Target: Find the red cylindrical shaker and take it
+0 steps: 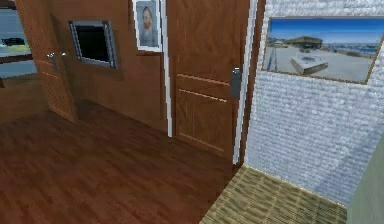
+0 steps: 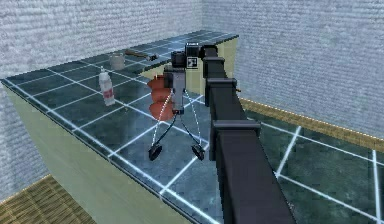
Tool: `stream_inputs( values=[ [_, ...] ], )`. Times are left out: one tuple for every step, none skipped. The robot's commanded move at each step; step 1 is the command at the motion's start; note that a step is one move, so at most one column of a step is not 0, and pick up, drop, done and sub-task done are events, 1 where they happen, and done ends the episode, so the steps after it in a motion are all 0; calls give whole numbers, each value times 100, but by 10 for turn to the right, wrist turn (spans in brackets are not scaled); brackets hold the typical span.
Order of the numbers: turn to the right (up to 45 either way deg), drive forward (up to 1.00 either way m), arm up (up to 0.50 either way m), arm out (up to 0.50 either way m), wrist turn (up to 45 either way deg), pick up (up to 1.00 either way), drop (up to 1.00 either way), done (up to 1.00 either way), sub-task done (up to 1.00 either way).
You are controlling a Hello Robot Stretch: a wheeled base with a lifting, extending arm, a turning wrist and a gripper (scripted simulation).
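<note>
A dark tiled counter (image 2: 60,105) runs along a white brick wall (image 2: 60,30), and the red shaker (image 2: 158,97) stands out on the counter's top, towards its middle. It is a tallish red thing with bulges stacked one above another, upright as far as can be seen. The arm (image 2: 235,140) reaches over the counter as a dark square bar, with one small white square (image 2: 180,59) at the far end. The gripper (image 2: 178,152) is over the counter too, right by the shaker, its thin fingers (image 2: 155,150) spread above the tiles on the near side of it.

The gripper is open, and it has hold of nothing. The shaker sits at or behind it on the counter's top, and touching or merely beside cannot be made out.

Farther along the counter from the shaker stands a white bottle (image 2: 106,87) with a red band, and beyond that, nearer the counter's far end, a small grey cup (image 2: 118,62).

The forward view looks away from the counter: a wooden door (image 1: 205,70), a framed portrait (image 1: 147,24), a dark screen (image 1: 93,43) and a landscape picture (image 1: 320,48), above a wooden floor (image 1: 100,170) and a woven mat (image 1: 270,200).
</note>
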Motion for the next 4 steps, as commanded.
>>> stream_inputs(
  values=[
    [0, 0, 0, 0, 450, 0, 0, 0, 0],
    [0, 0, 0, 0, 450, 0, 0, 0, 0],
    [0, 0, 0, 0, 450, 0, 0, 0, 0],
    [0, 0, 0, 0, 150, 0, 0, 0, 0]
  ],
)
